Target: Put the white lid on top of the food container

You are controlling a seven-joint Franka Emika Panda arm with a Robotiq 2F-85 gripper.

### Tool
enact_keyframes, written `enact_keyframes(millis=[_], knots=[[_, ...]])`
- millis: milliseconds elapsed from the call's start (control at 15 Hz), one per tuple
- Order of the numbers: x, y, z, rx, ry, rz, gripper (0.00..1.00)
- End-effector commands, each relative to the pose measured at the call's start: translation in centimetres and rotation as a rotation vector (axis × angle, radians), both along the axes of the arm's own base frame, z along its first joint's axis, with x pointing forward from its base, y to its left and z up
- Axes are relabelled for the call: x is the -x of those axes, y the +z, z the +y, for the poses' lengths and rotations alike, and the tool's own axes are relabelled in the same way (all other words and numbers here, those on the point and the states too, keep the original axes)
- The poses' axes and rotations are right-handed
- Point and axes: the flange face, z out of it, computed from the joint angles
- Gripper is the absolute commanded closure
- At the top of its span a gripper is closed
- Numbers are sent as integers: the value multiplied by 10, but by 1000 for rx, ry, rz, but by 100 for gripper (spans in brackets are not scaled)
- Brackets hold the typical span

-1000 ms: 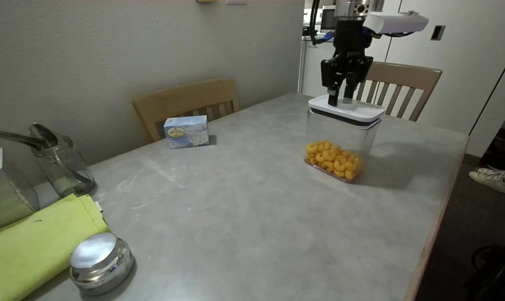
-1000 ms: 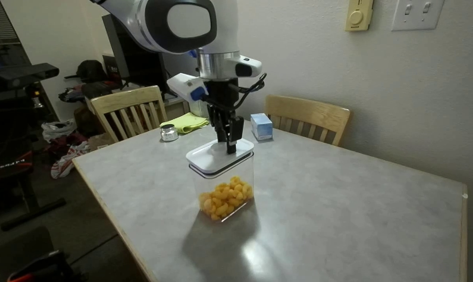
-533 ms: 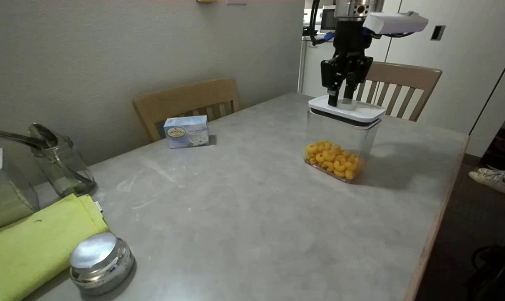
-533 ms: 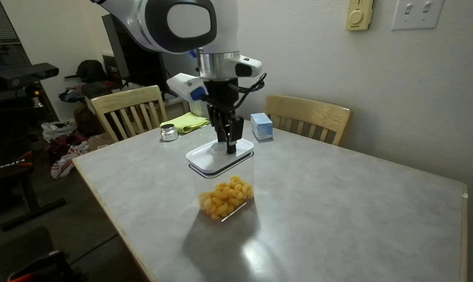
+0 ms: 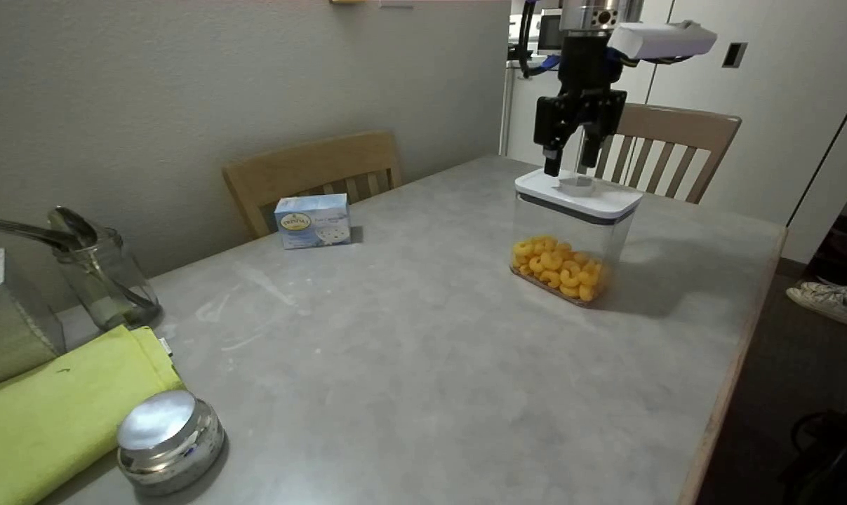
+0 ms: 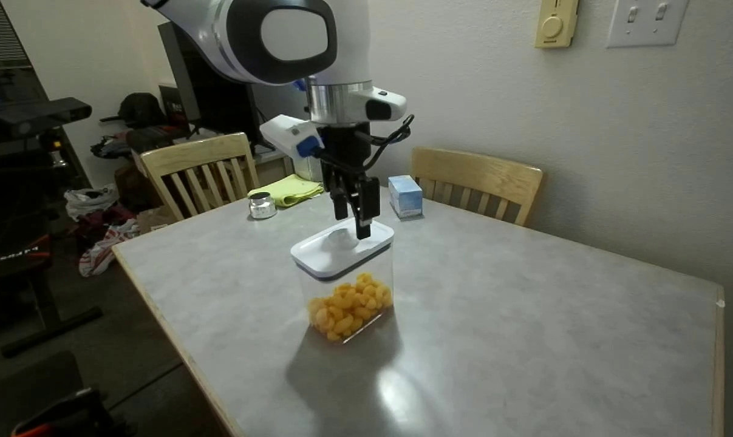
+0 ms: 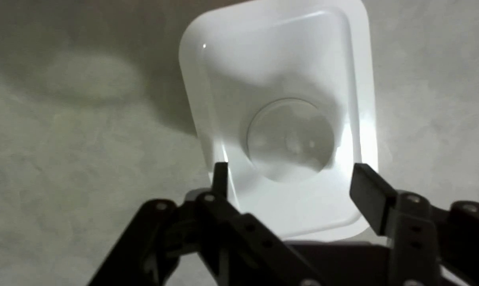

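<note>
In an exterior view, the white lid [image 5: 602,198] lies across the top of the clear rectangular food container [image 5: 583,230], which stands upright on the grey table [image 5: 409,351] with curled yellow-orange food pieces [image 5: 561,264] in its lower part. A dark seal band [image 5: 563,209] runs just below the lid's white edge. The gripper [image 5: 570,166] hangs over the lid with its fingers spread, pinching nothing. The Twinings tea box [image 5: 314,231] and the round metal jar [image 5: 170,438] stand well apart from the container.

In an exterior view, the lid [image 6: 330,254] covers the container from corner to corner, and no side looks cocked up. The nearer finger [image 6: 364,228] overlaps the lid; whether its tip touches cannot be told.

In the wrist view, the round button [image 7: 291,141] sits mid-lid, and the fingertips [image 7: 220,174] are parted wide, with bare lid showing in the gap.

The placing therefore looks done: the lid is on its container and free of the grip. What seems left is for the gripper to close and press down on the button. Whether the lid is pressed fully home, the views do not settle.
</note>
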Motion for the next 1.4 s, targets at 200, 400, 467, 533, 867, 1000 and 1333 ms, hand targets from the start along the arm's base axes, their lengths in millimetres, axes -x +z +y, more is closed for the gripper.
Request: enact_keyframes(millis=[200, 400, 467, 533, 867, 1000, 1333], knots=[[-7, 6, -2, 13, 7, -10, 0], [-8, 10, -1, 16, 6, -13, 34], [-9, 11, 0, 15, 6, -13, 42], [-9, 12, 1, 14, 5, -12, 47], [-9, 16, 12, -2, 10, 1, 84], [-8, 16, 18, -10, 9, 15, 97], [0, 17, 26, 3, -20, 42, 100]])
